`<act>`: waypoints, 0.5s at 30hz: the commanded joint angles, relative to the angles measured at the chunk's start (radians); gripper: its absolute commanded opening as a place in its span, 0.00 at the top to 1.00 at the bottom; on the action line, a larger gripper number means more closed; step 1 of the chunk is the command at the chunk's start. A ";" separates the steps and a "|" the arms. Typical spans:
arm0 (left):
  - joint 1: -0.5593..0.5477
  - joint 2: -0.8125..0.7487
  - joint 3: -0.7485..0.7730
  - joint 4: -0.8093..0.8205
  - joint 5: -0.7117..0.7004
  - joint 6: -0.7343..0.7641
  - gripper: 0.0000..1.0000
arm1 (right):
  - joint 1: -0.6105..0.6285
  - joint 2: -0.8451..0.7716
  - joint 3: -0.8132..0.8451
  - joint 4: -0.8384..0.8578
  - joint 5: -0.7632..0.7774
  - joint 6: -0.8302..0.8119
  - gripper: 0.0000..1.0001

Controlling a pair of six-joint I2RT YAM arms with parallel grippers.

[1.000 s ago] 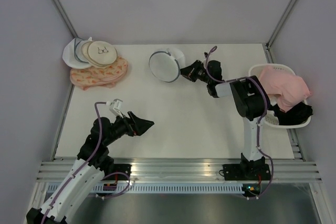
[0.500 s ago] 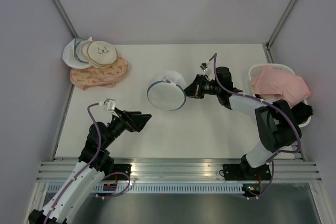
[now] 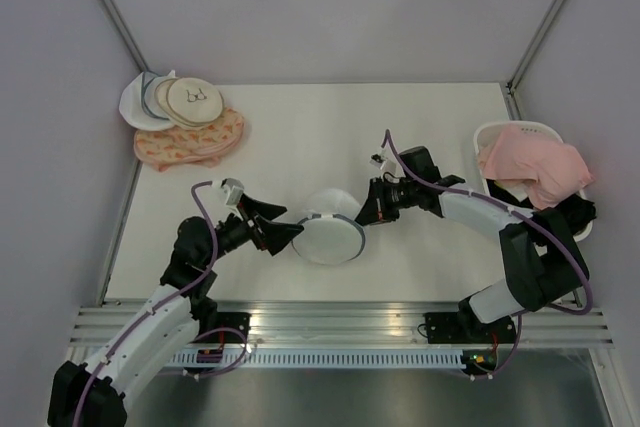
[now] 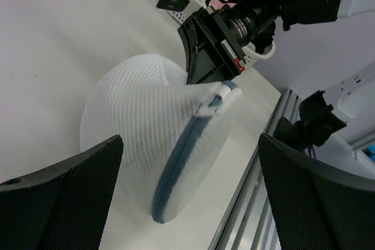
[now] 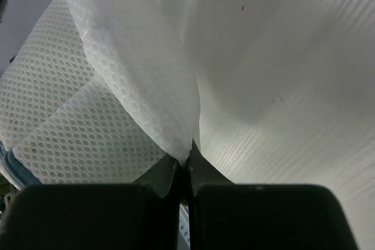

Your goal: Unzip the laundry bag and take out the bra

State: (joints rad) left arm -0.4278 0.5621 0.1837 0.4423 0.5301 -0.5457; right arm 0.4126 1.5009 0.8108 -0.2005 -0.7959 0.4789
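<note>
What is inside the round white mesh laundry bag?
The round white mesh laundry bag shows only mesh and its grey-blue rim zipper; its contents are covered.

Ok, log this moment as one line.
right gripper: shut on laundry bag mesh | left gripper: open, facing bag | zipper: looks closed

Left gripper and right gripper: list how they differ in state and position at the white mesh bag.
The left gripper is wide open; the right gripper is shut. The left gripper holds nothing, while the right gripper pinches a fold of mesh on the laundry bag. The left gripper faces the laundry bag from its left side, the right gripper from its right. Both are black, two-fingered and aimed at it.
</note>
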 commanded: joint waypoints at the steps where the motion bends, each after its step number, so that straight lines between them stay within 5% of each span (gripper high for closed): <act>1: -0.005 0.062 0.120 0.023 0.165 0.150 0.00 | 0.040 -0.019 0.039 -0.123 0.029 -0.117 1.00; 9: -0.020 0.114 0.286 -0.117 0.235 0.234 0.01 | 0.117 -0.001 0.068 -0.249 0.181 -0.175 0.99; 15: -0.218 0.248 0.447 -0.417 0.106 0.432 0.02 | 0.212 0.035 0.129 -0.326 0.257 -0.221 1.00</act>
State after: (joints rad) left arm -0.5709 0.7563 0.5659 0.2146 0.6968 -0.2867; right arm 0.5793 1.5227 0.8864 -0.4679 -0.5922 0.3058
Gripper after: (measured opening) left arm 0.982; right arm 0.030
